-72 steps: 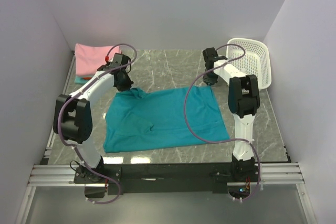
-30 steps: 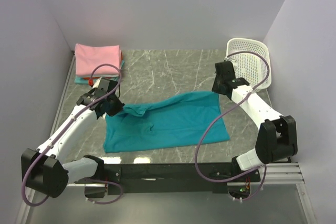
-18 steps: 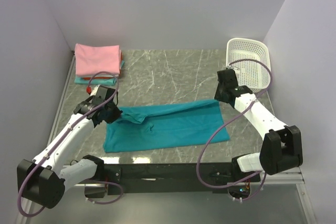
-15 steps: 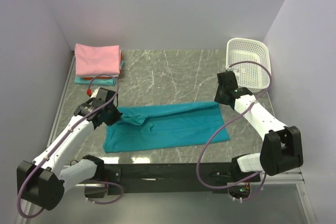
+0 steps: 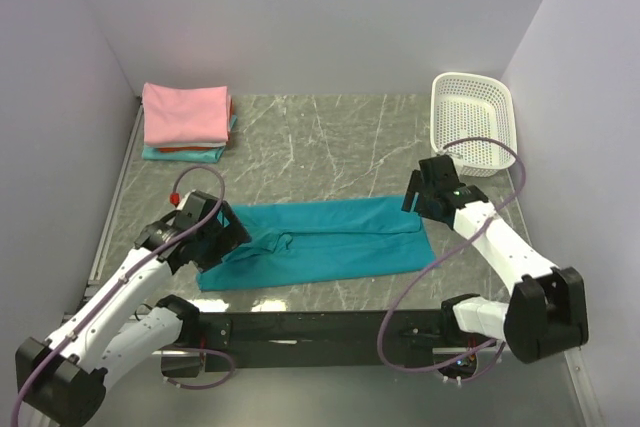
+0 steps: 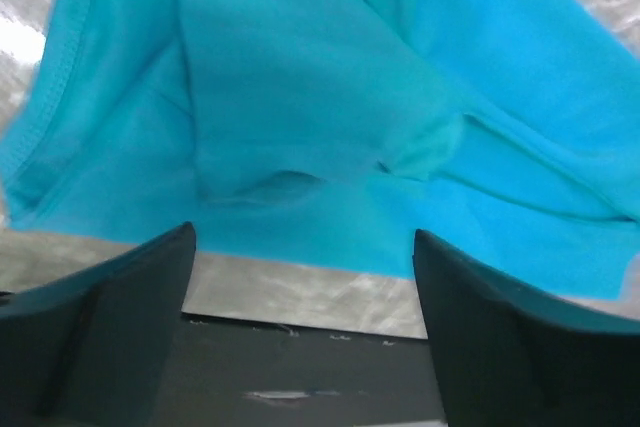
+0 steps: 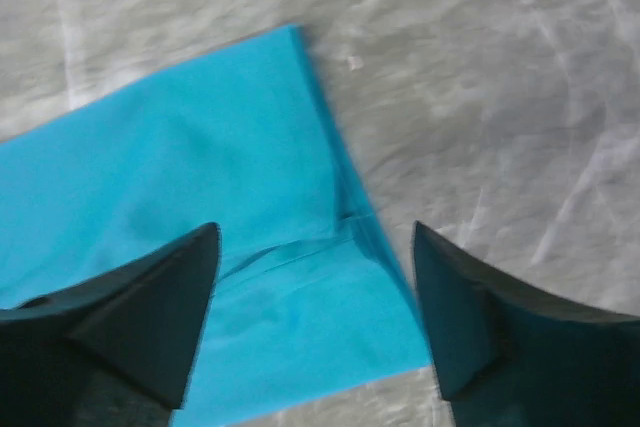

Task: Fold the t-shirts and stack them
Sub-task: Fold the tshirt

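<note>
You have one teal-blue t-shirt (image 5: pixel 330 242) at 6 o'clock on the bench (image 5: pixel 330 142), folded once into a long band; I judge it needs more folds and then a move onto the pile at 10 o'clock, where one pink t-shirt (image 5: pixel 185 112) tops an aqua t-shirt (image 5: pixel 170 152); one basket (image 5: pixel 470 117) stands at 2 o'clock. Your left hand (image 6: pixel 303 247) and right hand (image 7: pixel 315 237) hang over the band's ends, fingers spread, holding nothing.

The right gripper (image 7: pixel 315 237) is poised over the table (image 7: pixel 500 97), jaws spread wide, nothing gripped. Below, the shirt (image 7: pixel 180 207) is laid flat, one corner layered over the marble.
</note>
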### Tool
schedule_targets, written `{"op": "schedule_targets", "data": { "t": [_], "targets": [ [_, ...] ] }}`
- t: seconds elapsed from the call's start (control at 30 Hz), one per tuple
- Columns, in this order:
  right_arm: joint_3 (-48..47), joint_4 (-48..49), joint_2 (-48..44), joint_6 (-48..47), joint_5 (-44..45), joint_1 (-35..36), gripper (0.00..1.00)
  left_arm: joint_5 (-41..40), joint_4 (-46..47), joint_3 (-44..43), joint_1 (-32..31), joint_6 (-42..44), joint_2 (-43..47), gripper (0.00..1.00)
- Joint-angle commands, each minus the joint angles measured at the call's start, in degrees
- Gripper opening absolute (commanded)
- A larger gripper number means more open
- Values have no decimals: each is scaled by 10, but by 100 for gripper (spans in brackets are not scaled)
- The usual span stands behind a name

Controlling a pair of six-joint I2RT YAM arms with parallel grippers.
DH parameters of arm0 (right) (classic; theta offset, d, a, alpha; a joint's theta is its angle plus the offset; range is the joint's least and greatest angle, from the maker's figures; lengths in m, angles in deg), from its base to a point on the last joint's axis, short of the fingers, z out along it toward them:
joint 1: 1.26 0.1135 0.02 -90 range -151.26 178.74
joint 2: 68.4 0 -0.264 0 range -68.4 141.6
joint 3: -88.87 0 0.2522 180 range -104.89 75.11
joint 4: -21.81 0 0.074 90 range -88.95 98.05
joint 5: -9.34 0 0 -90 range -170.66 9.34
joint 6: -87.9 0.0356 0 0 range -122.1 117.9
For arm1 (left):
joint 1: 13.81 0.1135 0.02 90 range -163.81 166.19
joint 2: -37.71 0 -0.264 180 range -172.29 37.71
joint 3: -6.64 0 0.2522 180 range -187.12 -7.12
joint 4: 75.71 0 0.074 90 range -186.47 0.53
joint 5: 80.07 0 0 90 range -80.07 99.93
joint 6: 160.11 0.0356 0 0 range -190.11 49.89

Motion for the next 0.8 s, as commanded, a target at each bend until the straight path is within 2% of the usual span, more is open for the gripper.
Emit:
{"op": "schedule_targets", "data": {
  "t": [0.0,0.07,0.13,0.17,0.27,0.3,0.37,0.4,0.43,0.5,0.53,0.67,0.77],
  "targets": [
    [-6,7,-57,-29,-91,3,89,-10,-10,-26,-5,-18,24,99],
    [-6,40,-73,-44,-178,17,91,-17,6,-39,-5,-11,19,99],
    [-8,82,-92,-60,-233,60,93,-41,25,-45,-4,-7,7,99],
    [-13,94,-91,-72,-233,124,93,-49,46,-54,-3,-3,-17,100],
    [-31,149,-62,-81,-277,201,90,-61,77,-80,10,15,-82,99],
    [-42,164,-33,-91,-284,249,89,-57,113,-82,29,32,-99,100],
    [-62,191,0,-105,-263,309,85,-7,160,-81,60,66,-151,99],
    [-84,199,38,-123,-249,364,85,12,203,-78,87,74,-167,99],
    [-99,208,59,-131,-234,384,77,38,222,-79,96,78,-184,99],
    [-147,211,131,-150,-212,417,68,46,245,-89,106,92,-235,99],
    [-164,213,156,-155,-208,437,59,49,256,-95,109,92,-252,99],
    [-257,175,290,-186,-146,468,56,85,287,-103,129,105,-326,99],
    [-305,156,343,-198,-114,480,54,106,309,-88,142,108,-350,99]
  ]
}}
